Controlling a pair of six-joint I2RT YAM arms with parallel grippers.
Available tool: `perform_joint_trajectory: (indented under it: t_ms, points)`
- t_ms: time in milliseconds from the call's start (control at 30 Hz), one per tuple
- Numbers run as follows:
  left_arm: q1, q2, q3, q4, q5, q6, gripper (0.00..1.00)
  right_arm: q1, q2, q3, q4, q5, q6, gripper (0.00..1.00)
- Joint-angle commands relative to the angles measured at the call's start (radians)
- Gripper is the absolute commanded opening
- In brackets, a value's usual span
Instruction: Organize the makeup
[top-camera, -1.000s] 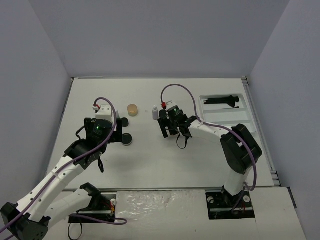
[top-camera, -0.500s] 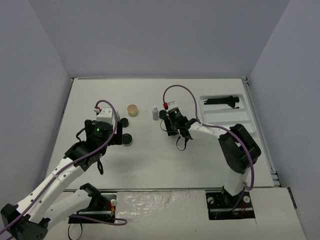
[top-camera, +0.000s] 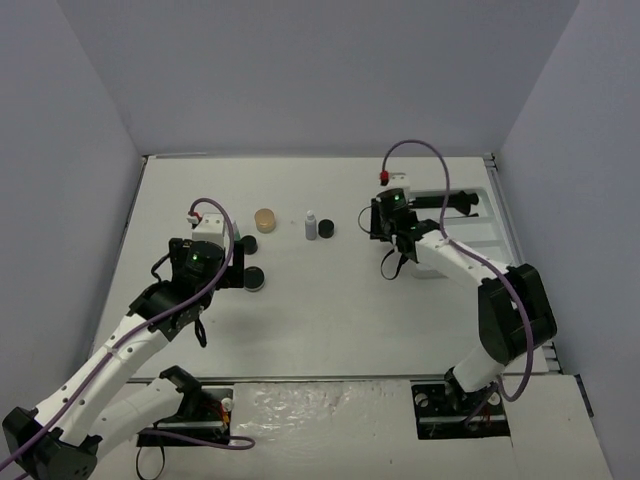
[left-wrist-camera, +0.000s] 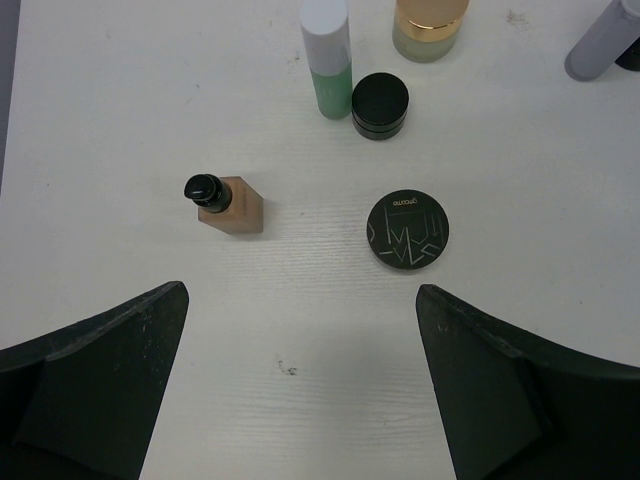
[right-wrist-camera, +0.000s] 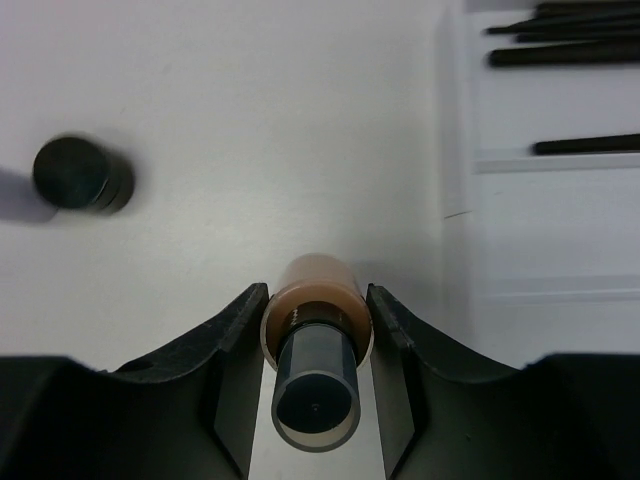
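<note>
My right gripper (right-wrist-camera: 316, 300) is shut on a round tan bottle (right-wrist-camera: 316, 300) with a dark cap, held off the table just left of the white tray (right-wrist-camera: 560, 230). In the top view this gripper (top-camera: 380, 222) is next to the tray's (top-camera: 500, 215) left edge. Thin black brushes (right-wrist-camera: 570, 48) lie in the tray's far compartments. My left gripper (left-wrist-camera: 300, 400) hangs open over bare table. Ahead of it stand a square tan bottle (left-wrist-camera: 230, 205), a flat black compact (left-wrist-camera: 407, 230), a green bottle (left-wrist-camera: 327, 62), a round black jar (left-wrist-camera: 380, 105) and a tan jar (left-wrist-camera: 428, 25).
A clear-grey bottle (top-camera: 311, 226) and a small black jar (top-camera: 327, 229) stand mid-table between the arms. The same black jar (right-wrist-camera: 82, 175) shows at the left of the right wrist view. Grey walls close in the table on three sides.
My right gripper closed on the tan bottle near the table's middle and carried it right to the tray's edge. The left arm has stayed put.
</note>
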Motion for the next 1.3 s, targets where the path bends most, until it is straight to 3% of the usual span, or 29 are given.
perform_joint_trajectory:
  t_ms: [0,167,467,833,1100,1200,1267]
  points:
    - [0.020,-0.001,0.027,0.047,-0.015,0.020,0.97,-0.206,-0.058,0.075,-0.015,0.098,0.086,0.00]
    - [0.036,-0.008,0.029,0.039,-0.040,0.024,0.97,-0.446,-0.013,0.107,-0.015,0.092,0.128,0.00]
    - [0.058,-0.012,0.031,0.036,-0.043,0.029,0.97,-0.625,0.172,0.205,0.012,0.043,0.109,0.00]
    - [0.100,-0.010,0.028,0.050,-0.018,0.030,0.97,-0.672,0.355,0.347,0.027,0.040,0.060,0.00]
    - [0.116,-0.007,0.025,0.056,-0.009,0.030,0.97,-0.676,0.418,0.354,0.033,0.036,0.077,0.00]
    - [0.117,-0.007,0.025,0.054,-0.001,0.029,0.97,-0.678,0.422,0.339,0.038,0.042,0.072,0.07]
    - [0.117,-0.008,0.024,0.054,-0.001,0.029,0.97,-0.682,0.420,0.329,0.038,0.028,0.066,0.21]
